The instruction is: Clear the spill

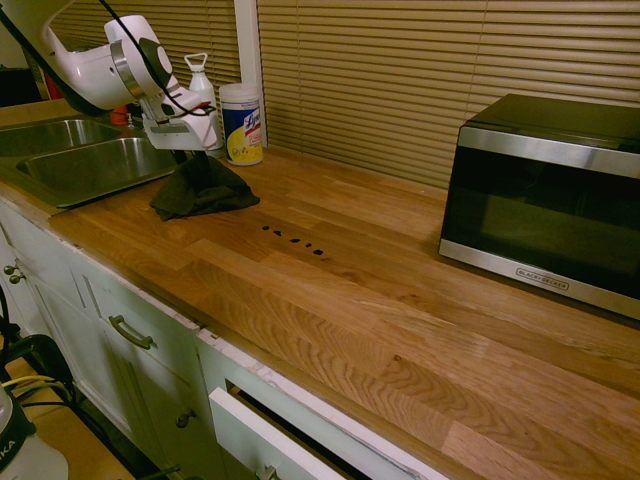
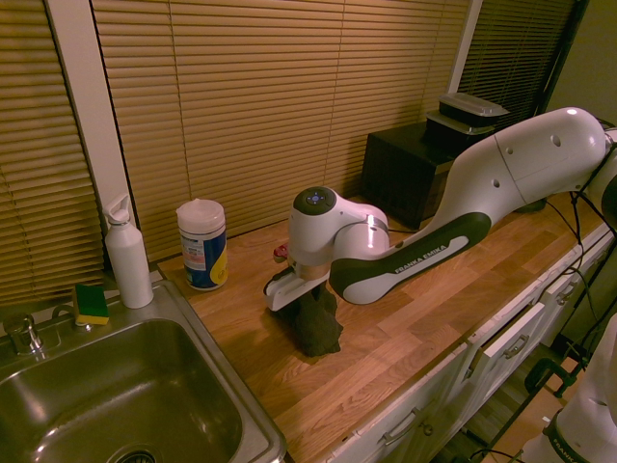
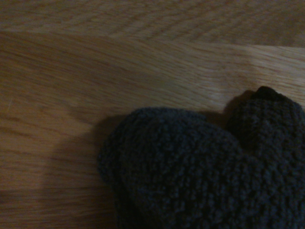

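Note:
The spill [image 1: 293, 240] is a short row of tiny dark blots on the light wood counter [image 1: 380, 300], seen only in the first exterior view. To the left of it lies a dark grey cloth [image 1: 203, 190], bunched up into a peak. My gripper [image 1: 186, 153] points down at a slight tilt onto that peak, at the cloth's sink-side end. The second exterior view shows the gripper [image 2: 307, 301] sunk into the top of the cloth [image 2: 320, 326]. The wrist view shows the cloth [image 3: 205, 167] close up on bare wood.
A steel sink [image 1: 85, 165] lies just left of the cloth. A wipes canister [image 1: 241, 122] and a white bottle [image 1: 201, 85] stand behind it by the blinds. A microwave [image 1: 550, 190] stands at the right. A sponge [image 2: 92, 303] sits on the sink's back rim.

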`<state>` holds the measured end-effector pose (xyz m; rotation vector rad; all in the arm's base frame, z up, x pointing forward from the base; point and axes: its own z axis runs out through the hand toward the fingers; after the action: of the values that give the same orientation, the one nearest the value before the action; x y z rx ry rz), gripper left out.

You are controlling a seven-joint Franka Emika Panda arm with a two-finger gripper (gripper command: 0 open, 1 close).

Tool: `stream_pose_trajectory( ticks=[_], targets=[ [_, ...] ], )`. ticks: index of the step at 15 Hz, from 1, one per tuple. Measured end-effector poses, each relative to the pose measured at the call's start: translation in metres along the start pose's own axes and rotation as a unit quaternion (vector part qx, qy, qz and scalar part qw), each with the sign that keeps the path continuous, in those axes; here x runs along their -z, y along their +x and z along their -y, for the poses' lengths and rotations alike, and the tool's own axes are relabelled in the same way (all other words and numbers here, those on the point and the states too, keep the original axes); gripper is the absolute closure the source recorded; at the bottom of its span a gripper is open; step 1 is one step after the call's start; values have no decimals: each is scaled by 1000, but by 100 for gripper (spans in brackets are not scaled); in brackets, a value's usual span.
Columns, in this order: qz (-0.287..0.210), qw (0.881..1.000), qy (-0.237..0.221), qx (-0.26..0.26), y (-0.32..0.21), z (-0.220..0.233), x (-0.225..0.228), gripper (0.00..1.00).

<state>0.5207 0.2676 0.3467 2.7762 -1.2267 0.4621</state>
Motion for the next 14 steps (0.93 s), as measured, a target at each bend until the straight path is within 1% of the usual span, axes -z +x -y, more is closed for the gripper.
stream_pose_trajectory(
  ticks=[7,14],
  targets=[
    [13,1000,-1,-7,26,-13,-2,100],
    [22,999,3,-28,65,-79,-1,100]
  ],
)
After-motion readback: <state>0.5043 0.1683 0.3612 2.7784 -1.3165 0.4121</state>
